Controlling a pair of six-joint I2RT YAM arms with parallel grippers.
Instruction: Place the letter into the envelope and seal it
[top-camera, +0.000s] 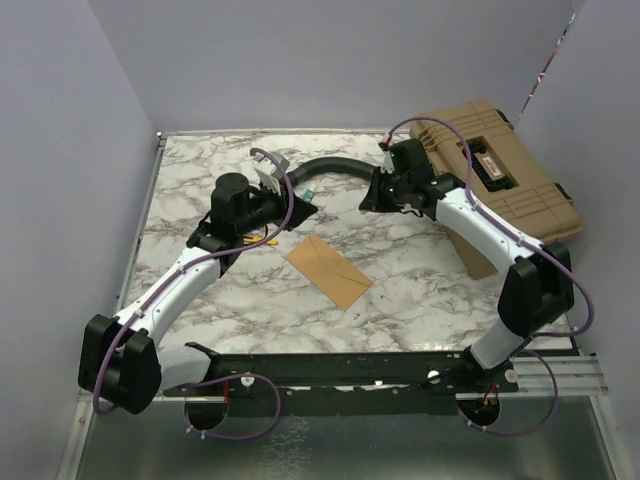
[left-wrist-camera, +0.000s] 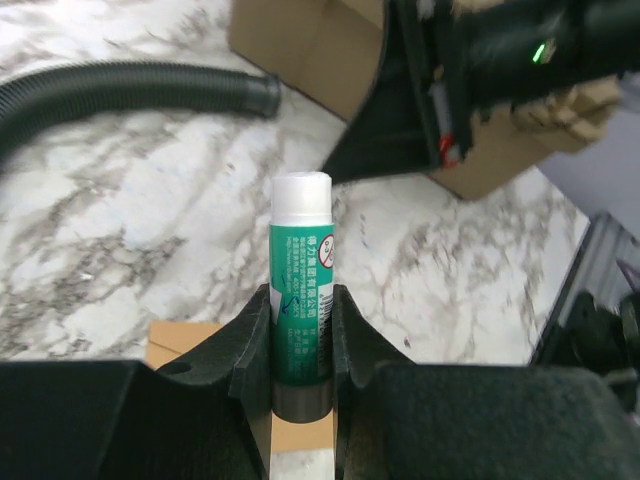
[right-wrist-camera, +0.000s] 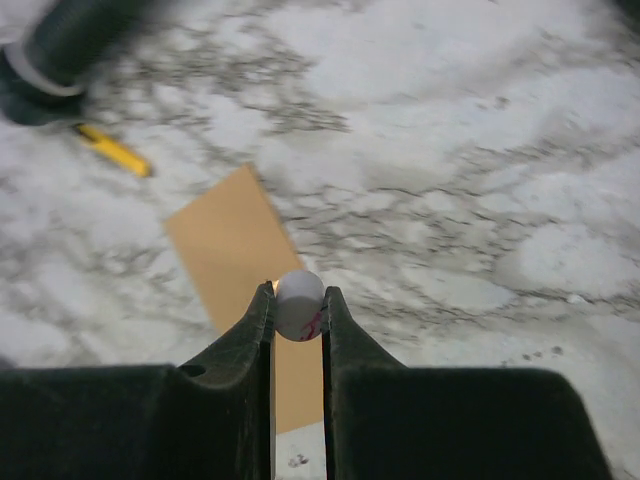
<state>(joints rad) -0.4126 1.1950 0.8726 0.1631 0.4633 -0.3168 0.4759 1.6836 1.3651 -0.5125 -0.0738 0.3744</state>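
The envelope (top-camera: 330, 270) lies flat in the middle of the marble table (top-camera: 420, 290), slanting from upper left to lower right in the overhead view. We've got bare marble on all its sides, and its corners sit well apart from the table's edges. The tan case (top-camera: 500, 165) crowds the upper right corner. The black hose (top-camera: 330, 165) arcs across the upper middle, above both wrists.

Both arms hang over the marble above the envelope's upper end. The left gripper (top-camera: 308, 203) and the right gripper (top-camera: 368, 203) point at each other with a gap between them. A small yellow object (right-wrist-camera: 112, 150) lies at the upper left of the right wrist view (we can't make out what it is).

Now the fingers. The left gripper's fingers (left-wrist-camera: 250, 340) are clamped on the green body of a glue stick (left-wrist-camera: 298, 270), white end pointing up the frame. The right gripper's fingers (right-wrist-camera: 250, 340) are pinched nearly together on a small white round piece (right-wrist-camera: 298, 308) with a pink-red mark, and we can't tell what it is.

In both wrist views the fingers cover part of the envelope. Its flap is closed. The right gripper shows in the left wrist view only as a blurred dark shape at upper right.
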